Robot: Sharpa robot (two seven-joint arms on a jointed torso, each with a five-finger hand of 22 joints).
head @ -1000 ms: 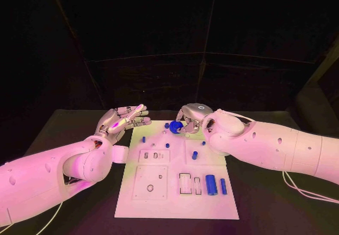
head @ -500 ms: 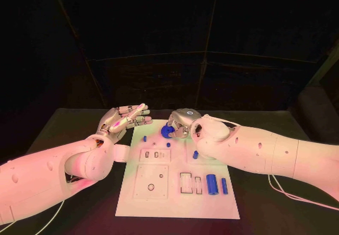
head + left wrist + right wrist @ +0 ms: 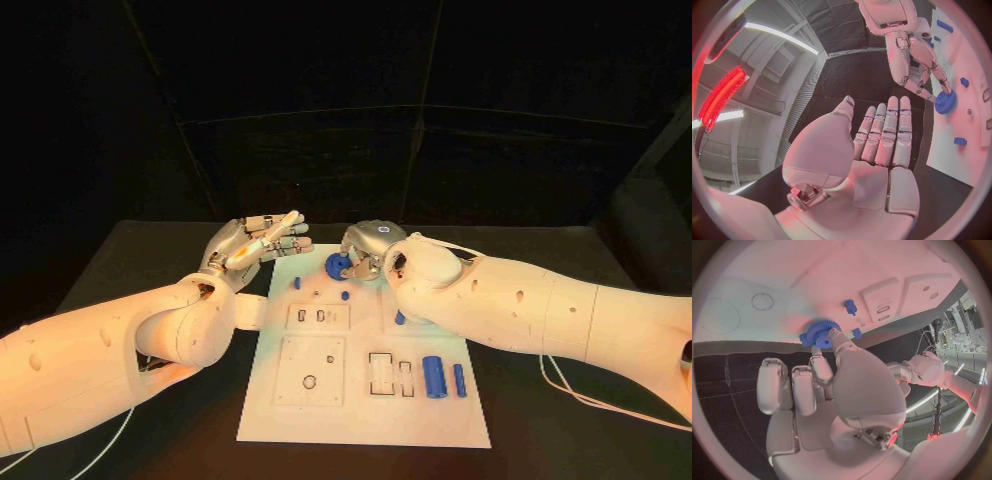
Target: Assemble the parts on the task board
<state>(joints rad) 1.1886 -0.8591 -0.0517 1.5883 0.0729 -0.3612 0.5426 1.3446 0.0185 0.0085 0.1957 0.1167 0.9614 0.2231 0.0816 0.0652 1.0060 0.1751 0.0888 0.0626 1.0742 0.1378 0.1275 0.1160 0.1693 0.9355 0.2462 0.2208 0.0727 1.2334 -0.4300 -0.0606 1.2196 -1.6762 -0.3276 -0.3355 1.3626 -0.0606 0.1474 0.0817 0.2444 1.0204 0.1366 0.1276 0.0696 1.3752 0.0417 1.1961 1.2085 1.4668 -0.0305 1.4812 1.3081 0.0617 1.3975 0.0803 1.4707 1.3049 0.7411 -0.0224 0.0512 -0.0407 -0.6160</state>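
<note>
On the near part of the task board [image 3: 361,420] lies bare white plate. Just beyond it lie a large blue cylinder [image 3: 433,377] and a slimmer blue pin [image 3: 459,380] side by side, right of two rectangular slots [image 3: 378,372]. A square recessed panel [image 3: 310,371] sits to their left. Farther up, small blue pegs [image 3: 345,296] stand near the middle of the board.

At the far end, the right hand [image 3: 369,248] pinches a blue gear [image 3: 339,266] between thumb and fingertips, held low over the board's far portion; whether the gear touches the plate cannot be told. In the right wrist view the gear [image 3: 820,333] sits at the fingertips over the white surface.

The left hand [image 3: 260,243] hovers beside the board's far left corner, over the black desk [image 3: 130,260], fingers straight and together, holding nothing. Bare desk surrounds the board on both sides. No writing is legible.
</note>
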